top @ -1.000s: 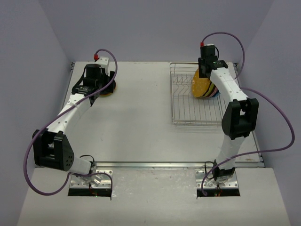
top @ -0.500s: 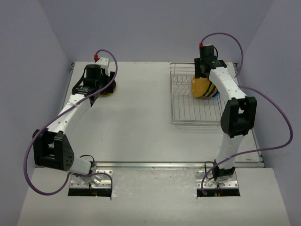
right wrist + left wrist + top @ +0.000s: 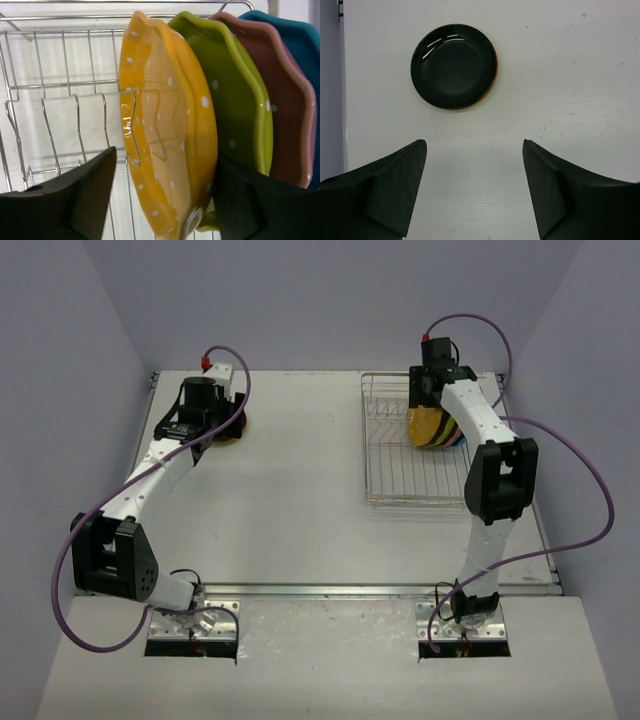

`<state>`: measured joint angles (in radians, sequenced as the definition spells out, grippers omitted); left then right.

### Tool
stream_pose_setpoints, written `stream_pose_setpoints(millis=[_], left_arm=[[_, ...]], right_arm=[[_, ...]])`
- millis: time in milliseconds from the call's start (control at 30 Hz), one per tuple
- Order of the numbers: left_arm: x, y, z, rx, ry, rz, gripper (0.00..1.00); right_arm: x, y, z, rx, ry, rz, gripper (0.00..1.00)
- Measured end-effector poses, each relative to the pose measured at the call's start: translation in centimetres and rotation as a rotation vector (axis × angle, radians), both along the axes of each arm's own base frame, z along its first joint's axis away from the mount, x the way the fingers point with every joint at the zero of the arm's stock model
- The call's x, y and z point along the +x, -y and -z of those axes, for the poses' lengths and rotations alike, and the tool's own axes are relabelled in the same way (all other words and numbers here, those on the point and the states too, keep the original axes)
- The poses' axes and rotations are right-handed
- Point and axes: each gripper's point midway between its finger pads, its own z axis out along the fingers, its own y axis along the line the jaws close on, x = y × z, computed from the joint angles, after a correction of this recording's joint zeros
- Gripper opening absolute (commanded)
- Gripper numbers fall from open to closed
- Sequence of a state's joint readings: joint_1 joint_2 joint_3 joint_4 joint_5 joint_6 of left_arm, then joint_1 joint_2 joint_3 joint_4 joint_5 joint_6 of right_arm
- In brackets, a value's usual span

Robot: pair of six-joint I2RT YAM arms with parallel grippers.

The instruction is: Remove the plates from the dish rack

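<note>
Right gripper (image 3: pixel 431 390) shifted slightly left over dish rack (image 3: pixel 385 465).
Top: left gripper (image 3: pixel 207 405) well left of rack, over unloaded stack.
Left wrist: jaws wide, empty; black plate (image 3: pixel 453 66) flat atop orange plate (image 3: pixel 487 93).
Right wrist: jaws wide, straddling yellow plate (image 3: pixel 160 120), first of 4 upright in rack, likely next grab; green plate (image 3: pixel 225 90), pink plate (image 3: pixel 282 100), teal plate (image 3: pixel 300 45) behind.

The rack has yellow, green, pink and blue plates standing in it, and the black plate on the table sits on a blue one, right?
Almost. The black plate sits on an orange plate, not blue; the left wrist view shows its edge peeking out. The rack does hold the yellow plate, green plate, pink plate and blue plate.
</note>
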<state>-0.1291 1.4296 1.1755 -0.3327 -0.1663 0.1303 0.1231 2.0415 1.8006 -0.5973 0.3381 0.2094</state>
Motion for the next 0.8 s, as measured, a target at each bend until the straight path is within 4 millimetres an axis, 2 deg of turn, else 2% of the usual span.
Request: stream_pose_setpoints(millis=[233,400,533,600,700,800], left_arm=[[0.0,0.0,0.1,-0.001,-0.002,0.002,0.75],[0.0,0.1,0.2,-0.001,-0.004,0.003,0.76],[0.1,0.1,0.2,-0.003,-0.005,0.005,0.76],[0.1,0.1,0.2,-0.004,-0.004,0.005,0.81],[0.1,0.1,0.2,-0.005,-0.005,0.004,0.98],[0.1,0.1,0.3,-0.007,-0.007,0.001,1.00]], right_arm=[[-1.0,-0.3,1.3,0.085,-0.053,0.001,0.39],[-1.5,-0.6,2.1,0.106,-0.076,-0.004,0.30],[-2.1,-0.7,2.7,0.105,-0.092,-0.009,0.11],[-2.2,-0.4,2.6,0.096,-0.090,-0.003,0.04],[-2.4,-0.3,2.6,0.104,-0.092,-0.001,0.00],[-2.5,-0.3,2.5,0.103,-0.094,-0.001,0.00]])
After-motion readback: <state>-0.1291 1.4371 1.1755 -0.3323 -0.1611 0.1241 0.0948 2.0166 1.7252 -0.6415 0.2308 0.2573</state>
